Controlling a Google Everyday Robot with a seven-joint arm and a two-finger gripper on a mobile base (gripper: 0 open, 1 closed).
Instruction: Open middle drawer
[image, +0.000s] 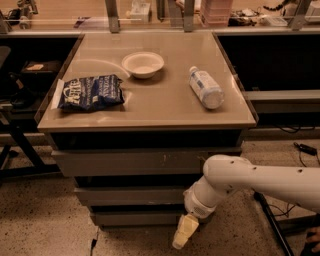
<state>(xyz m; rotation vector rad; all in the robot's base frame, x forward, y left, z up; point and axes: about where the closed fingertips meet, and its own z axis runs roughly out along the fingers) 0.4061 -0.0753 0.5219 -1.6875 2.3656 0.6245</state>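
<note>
Clearly we are at the very start, with nothing yet pulled out. Starting at the left, a blue snack bag (90, 92) lies flat on the tabletop (165, 107). A white bowl (143, 64) sits further back towards the centre, and a plastic bottle (205, 87) lies on its side near the right edge. None of these matters for the job, and all of them lie well apart from the gripper.

Under the tabletop we see three grey fronts stacked. The top drawer front (120, 163) carries pale scratch marks right of its centre. The middle drawer (125, 196) sits directly beneath it, plain and handle-less. As far as we can judge it is fully shut, since no tray shows behind its front. The lowest drawer front (135, 218) sits just above the speckled floor (40, 225).

Moving right, the cream-coloured gripper (183, 232) hangs low at the right end of the stack, below the middle drawer's front and in front of the lowest one. Whether it is released or clenched we cannot tell, and it grasps nothing that we can see. The white arm (250, 182) reaches in from the right edge.

So everything remains: we judge that the gripper must rise to the middle front, catch its edge and draw it outward.
</note>
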